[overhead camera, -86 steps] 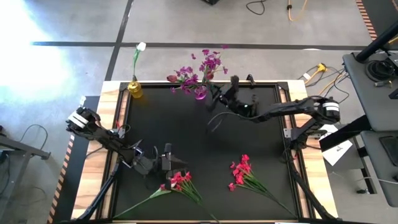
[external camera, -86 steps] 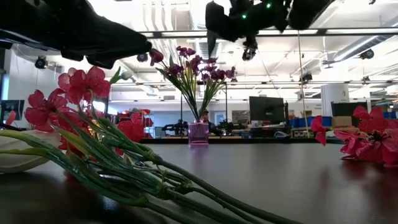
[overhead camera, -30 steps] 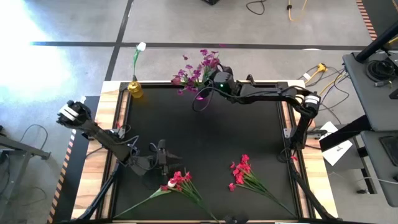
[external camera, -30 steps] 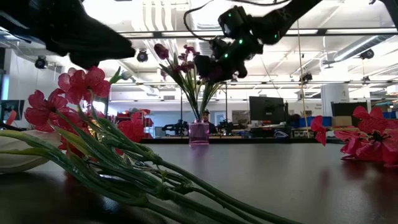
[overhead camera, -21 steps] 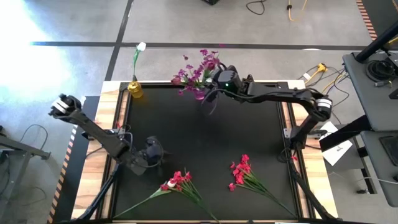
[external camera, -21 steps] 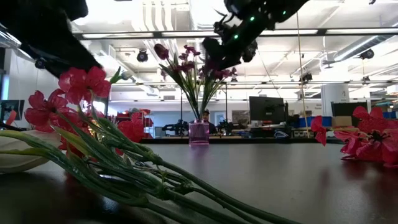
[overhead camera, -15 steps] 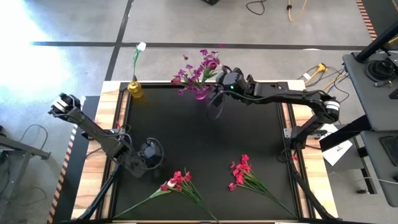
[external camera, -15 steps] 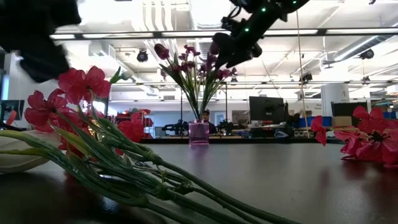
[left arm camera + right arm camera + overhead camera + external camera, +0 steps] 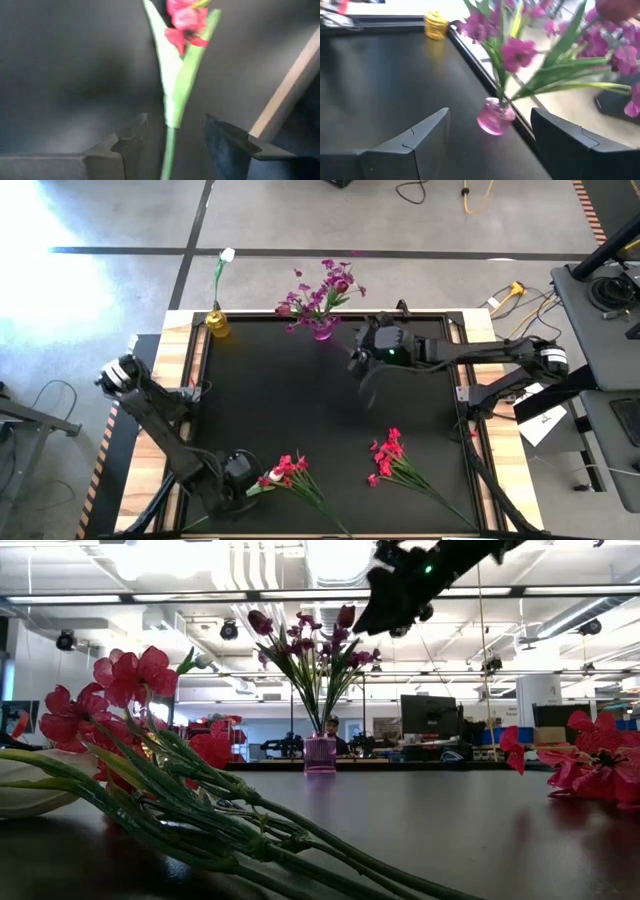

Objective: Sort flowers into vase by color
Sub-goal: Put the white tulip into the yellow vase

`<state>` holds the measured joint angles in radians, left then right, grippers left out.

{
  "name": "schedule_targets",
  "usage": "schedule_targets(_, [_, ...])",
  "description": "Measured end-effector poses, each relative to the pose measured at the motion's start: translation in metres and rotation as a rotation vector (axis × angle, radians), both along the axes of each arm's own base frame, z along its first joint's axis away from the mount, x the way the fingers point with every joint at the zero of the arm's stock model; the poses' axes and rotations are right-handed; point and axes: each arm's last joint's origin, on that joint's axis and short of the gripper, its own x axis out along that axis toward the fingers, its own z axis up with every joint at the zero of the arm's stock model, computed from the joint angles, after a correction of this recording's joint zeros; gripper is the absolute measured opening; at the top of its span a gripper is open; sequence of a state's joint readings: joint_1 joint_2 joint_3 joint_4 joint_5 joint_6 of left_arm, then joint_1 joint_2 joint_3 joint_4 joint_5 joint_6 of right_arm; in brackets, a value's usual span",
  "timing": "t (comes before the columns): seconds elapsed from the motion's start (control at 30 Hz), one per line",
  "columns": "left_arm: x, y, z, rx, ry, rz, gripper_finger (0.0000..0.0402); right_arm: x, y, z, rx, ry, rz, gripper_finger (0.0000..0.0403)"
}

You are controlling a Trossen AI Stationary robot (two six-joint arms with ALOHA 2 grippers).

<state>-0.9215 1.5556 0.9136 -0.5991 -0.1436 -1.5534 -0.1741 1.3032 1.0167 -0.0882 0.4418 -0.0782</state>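
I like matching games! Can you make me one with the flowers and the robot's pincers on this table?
Things:
1. purple flowers
2. white flower
3. left pincer
4. right pincer

Places or states:
A. open, facing the pink vase
B. standing in the yellow vase
C. open around the green stem of a white flower
D. standing in the pink vase

Pairs: 1-D, 2-B, 3-C, 4-A
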Motion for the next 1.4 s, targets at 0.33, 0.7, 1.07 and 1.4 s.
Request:
schedule_targets(0.33, [0.034, -0.008, -0.034, 0.061, 0.153, -0.156, 0.0142, -0.036, 0.047, 0.023, 0.004, -0.094, 0.142, 0.0270])
schedule_targets(0.7, [0.031, 0.034, -0.027, 0.292, 0.292, -0.174, 0.0016, -0.076, 0.071, 0.034, 0.115, -0.121, 0.194, 0.0270])
schedule_targets(1.07, [0.019, 0.119, 0.040, 0.694, 0.212, 0.141, 0.0005, -0.098, 0.105, -0.012, 0.212, 0.020, 0.306, 0.0270])
schedule_targets(1.4, [0.011, 0.217, 0.097, 1.064, -0.132, 0.653, 0.0005, -0.111, 0.128, -0.052, 0.334, 0.083, 0.329, 0.0270])
